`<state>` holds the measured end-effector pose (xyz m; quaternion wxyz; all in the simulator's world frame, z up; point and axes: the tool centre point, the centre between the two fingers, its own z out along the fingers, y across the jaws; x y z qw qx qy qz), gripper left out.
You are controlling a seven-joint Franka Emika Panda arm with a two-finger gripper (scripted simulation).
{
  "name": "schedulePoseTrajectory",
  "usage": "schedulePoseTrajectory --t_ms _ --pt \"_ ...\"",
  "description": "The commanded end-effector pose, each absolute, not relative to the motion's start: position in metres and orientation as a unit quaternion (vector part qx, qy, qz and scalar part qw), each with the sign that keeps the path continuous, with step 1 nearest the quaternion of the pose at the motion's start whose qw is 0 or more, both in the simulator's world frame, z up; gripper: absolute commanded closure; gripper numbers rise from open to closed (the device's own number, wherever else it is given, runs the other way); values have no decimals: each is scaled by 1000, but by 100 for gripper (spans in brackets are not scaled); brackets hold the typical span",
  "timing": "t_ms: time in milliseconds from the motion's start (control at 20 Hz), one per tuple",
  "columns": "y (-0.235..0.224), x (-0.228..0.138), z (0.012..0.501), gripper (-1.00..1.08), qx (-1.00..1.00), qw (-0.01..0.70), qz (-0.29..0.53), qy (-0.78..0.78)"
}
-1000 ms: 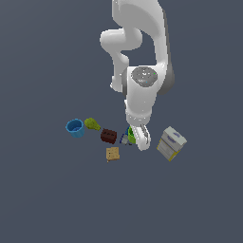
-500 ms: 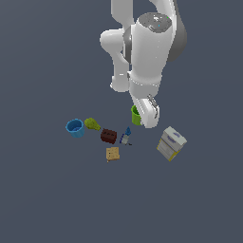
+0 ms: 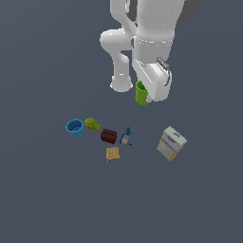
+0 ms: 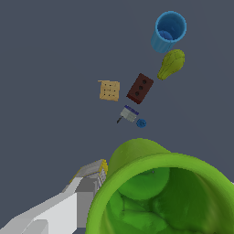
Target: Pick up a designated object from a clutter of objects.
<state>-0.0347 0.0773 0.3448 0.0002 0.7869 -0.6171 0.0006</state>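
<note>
The lime-green cup (image 3: 140, 93) hangs in the air, well above the surface, held in my gripper (image 3: 146, 98). The gripper holds the cup by its outer sides. In the wrist view the cup (image 4: 160, 196) fills the near corner with its darker green inside showing, and one grey-white finger (image 4: 64, 212) lies beside it. The other finger is hidden by the cup. The rest of the clutter lies on the surface below, apart from the cup.
On the surface lie a blue cup (image 3: 75, 127), an olive-green lump (image 3: 91, 124), a dark brown block (image 3: 108, 136), a tan square (image 3: 112, 154), a small blue-white bottle (image 3: 126, 136) and a white-yellow box (image 3: 171, 143) at the exterior view's right.
The gripper has risen from the clutter with the green cup in it. The cup has left the surface beside the bottle. The other items have not moved.
</note>
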Motion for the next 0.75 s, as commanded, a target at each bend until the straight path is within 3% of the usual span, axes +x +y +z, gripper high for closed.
schedulePoseTrajectory --t_ms 0,700 --pt "79 -38 363 108 787 0 0 -617" --pt "83 -41 396 108 787 0 0 -617"
